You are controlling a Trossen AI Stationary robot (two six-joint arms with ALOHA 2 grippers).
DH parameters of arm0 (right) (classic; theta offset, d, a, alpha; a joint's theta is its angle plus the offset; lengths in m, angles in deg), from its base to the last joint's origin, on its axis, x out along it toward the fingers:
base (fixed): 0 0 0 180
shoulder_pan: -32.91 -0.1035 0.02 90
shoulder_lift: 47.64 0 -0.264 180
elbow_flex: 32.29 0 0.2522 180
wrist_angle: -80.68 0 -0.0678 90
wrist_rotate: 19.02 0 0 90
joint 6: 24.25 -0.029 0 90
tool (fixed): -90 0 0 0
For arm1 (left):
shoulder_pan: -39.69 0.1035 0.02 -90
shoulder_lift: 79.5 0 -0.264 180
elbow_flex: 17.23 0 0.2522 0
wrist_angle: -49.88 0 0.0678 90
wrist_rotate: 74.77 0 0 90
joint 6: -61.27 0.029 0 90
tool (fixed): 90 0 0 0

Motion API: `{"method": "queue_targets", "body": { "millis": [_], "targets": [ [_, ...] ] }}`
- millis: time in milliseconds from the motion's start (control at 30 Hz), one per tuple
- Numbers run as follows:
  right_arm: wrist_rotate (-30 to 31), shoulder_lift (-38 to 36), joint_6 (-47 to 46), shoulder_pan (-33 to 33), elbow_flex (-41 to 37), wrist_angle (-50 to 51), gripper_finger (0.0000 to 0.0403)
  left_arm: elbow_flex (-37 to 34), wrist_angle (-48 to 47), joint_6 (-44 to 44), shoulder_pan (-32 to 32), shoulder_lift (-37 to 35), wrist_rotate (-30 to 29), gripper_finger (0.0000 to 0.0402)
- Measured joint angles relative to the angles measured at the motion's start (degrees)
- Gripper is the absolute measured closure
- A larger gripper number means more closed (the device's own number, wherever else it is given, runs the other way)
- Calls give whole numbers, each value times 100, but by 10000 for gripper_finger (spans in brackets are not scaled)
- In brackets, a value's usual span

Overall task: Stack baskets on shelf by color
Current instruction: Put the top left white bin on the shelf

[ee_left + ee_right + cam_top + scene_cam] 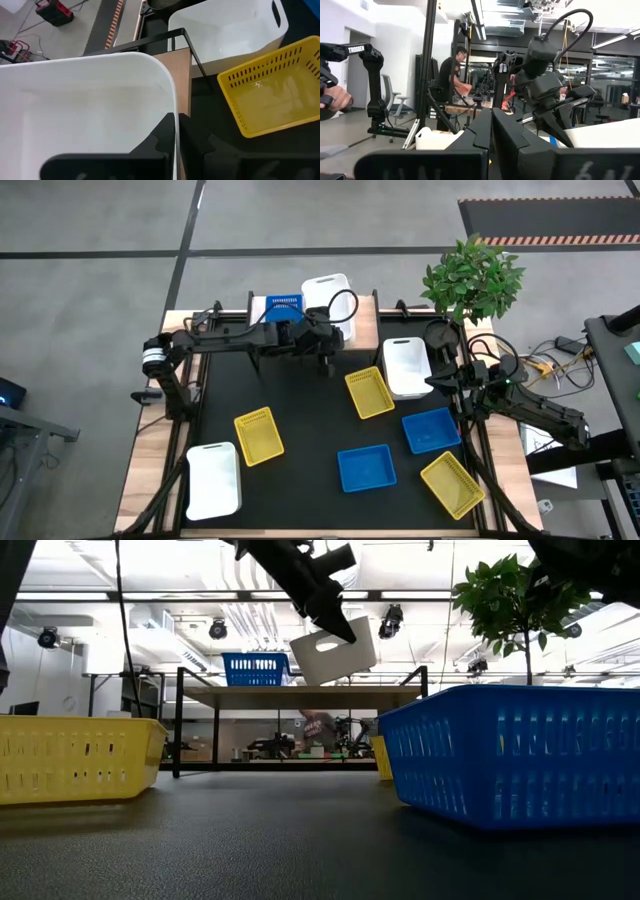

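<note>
My left gripper (322, 340) is shut on a white basket (330, 300) and holds it at the wooden shelf (366, 320). In the low view this basket (335, 652) is tilted over the shelf top (300, 696). A blue basket (285, 305) stands on the shelf to its left. On the black table lie two white baskets (405, 365) (213, 480), three yellow ones (369, 392) (259, 435) (452, 484) and two blue ones (431, 430) (366, 468). My right gripper (491, 125) is shut and waits at the table's right side (434, 378). My left gripper pinches the white basket's side wall at its rim (175, 117), close to a rounded corner. One finger (159, 142) is inside the basket and the other (196, 142) is outside. The basket is tilted, with one lower corner down at the shelf top.
A potted plant (472, 278) stands at the table's far right corner. The shelf's black metal frame (192, 50) runs beside the held basket. A person (451, 75) stands in the room beyond the table. Bare table shows between the baskets near the middle (310, 415).
</note>
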Motion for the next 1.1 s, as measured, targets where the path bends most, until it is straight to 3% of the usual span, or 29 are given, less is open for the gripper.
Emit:
{"method": "queue_targets", "body": {
  "millis": [433, 833, 1100],
  "targets": [
    [0, 0, -2, 0, 0, 39, 394, 42, 2, -74, 51, -4, 150, 399],
    [0, 0, -20, 2, 0, 42, 394, 70, 111, -93, 64, -13, 109, 317],
    [0, 0, -1, 2, 0, 46, 394, 70, -9, -91, -79, -315, 101, 308]
  ]
}}
